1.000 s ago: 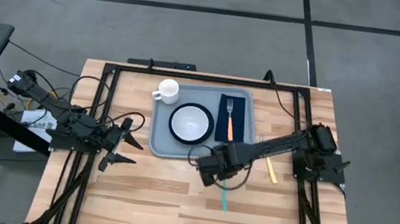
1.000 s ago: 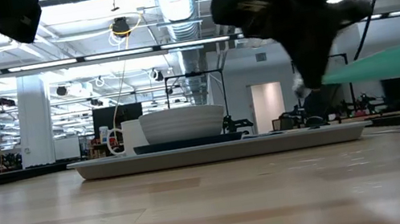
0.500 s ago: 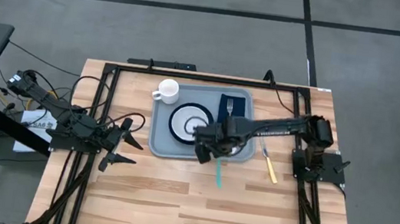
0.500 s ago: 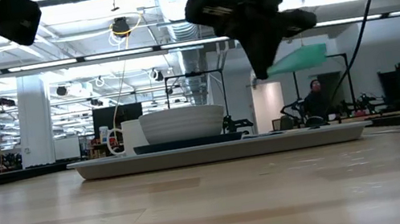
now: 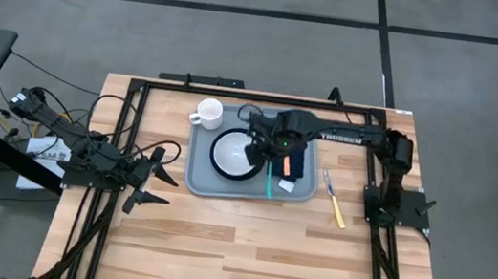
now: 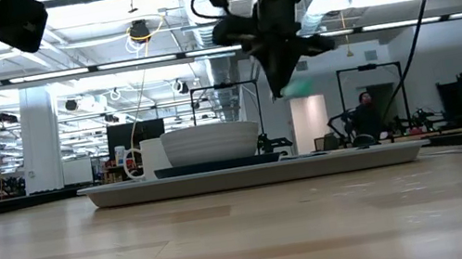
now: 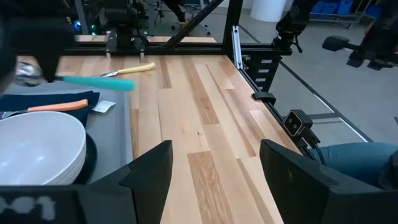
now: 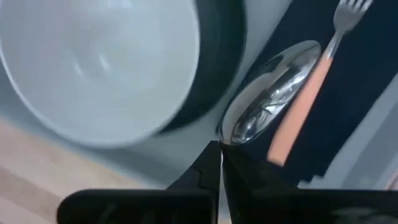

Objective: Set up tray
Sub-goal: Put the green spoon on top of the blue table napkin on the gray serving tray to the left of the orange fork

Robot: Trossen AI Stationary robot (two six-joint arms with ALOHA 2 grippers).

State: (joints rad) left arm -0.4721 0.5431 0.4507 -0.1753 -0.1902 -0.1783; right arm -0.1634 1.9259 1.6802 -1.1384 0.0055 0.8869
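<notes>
The light grey-blue tray [image 5: 198, 173] lies at the table's far middle. It bears a white bowl [image 5: 236, 153] on a dark plate, a white cup [image 5: 207, 112], and a navy napkin [image 5: 299, 137] with an orange-handled fork [image 8: 297, 107]. My right gripper [image 5: 267, 147] hovers over the tray between bowl and napkin, shut on a teal-handled spoon [image 5: 269, 183]. My left gripper [image 5: 161, 184] waits open, left of the tray. My right gripper [image 8: 219, 149] pinches the spoon between its two fingers at the neck [image 8: 225, 138], just behind the metal bowl [image 8: 273, 102]. The fingers come from above, slanting down. The teal handle [image 6: 299, 87] sticks out toward the near edge, and the spoon is lifted clear of the tray.
A yellow-handled knife [image 5: 333, 199] lies on the wood right of the tray. Black frame rails [image 5: 130, 124] run along the table's left, far and right sides. Bare wood [image 5: 234, 253] fills the near half.
My right gripper has carried the spoon from above the bare wood near the tray's near-right corner toward the far edge and up, and now sits over the tray between bowl and napkin. The spoon has stayed lifted, its handle trailing toward the near edge.
</notes>
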